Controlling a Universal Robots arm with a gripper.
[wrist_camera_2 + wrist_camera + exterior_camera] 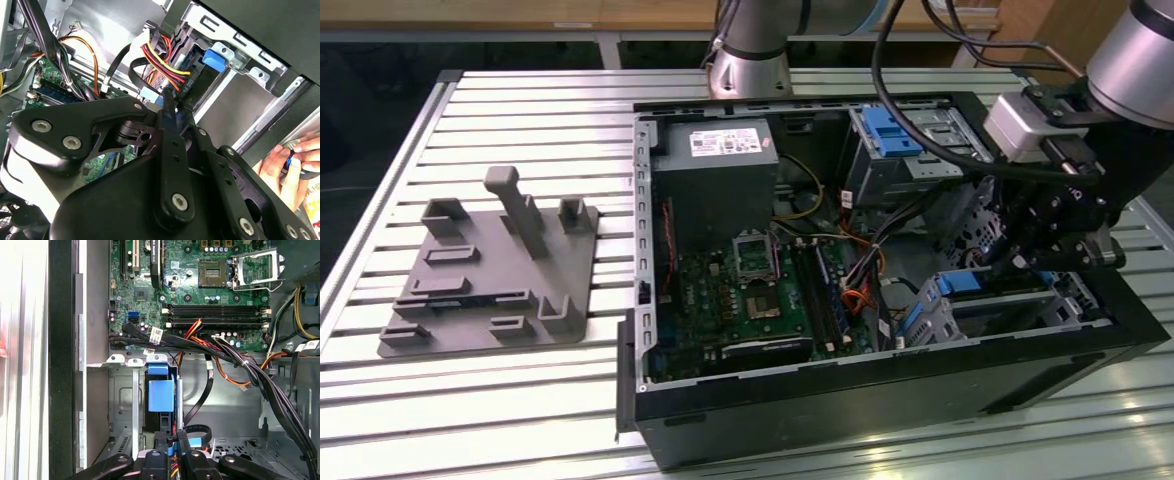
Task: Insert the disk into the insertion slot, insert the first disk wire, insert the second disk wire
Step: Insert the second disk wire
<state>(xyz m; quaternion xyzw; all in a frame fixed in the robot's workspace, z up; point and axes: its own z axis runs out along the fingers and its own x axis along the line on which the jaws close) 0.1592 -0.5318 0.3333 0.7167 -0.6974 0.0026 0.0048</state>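
The disk (161,391) is seen seated in the insertion slot (122,395), at the near end of the computer case (720,420) on the exterior view's right. Its blue carrier is framed by the grey cage walls, so the first step is judged as done.

The gripper (172,442) is lowered just beside the disk's open end. In the second wrist view its fingers (176,125) are drawn almost together, and a dark wire connector (168,98) seems to be pinched between them. Whether this is the first or the second disk wire cannot be told, and no wire is clearly seen plugged into the disk, so the wire steps are judged as not finished.

A person's hand (292,162) is seen outside the case wall.
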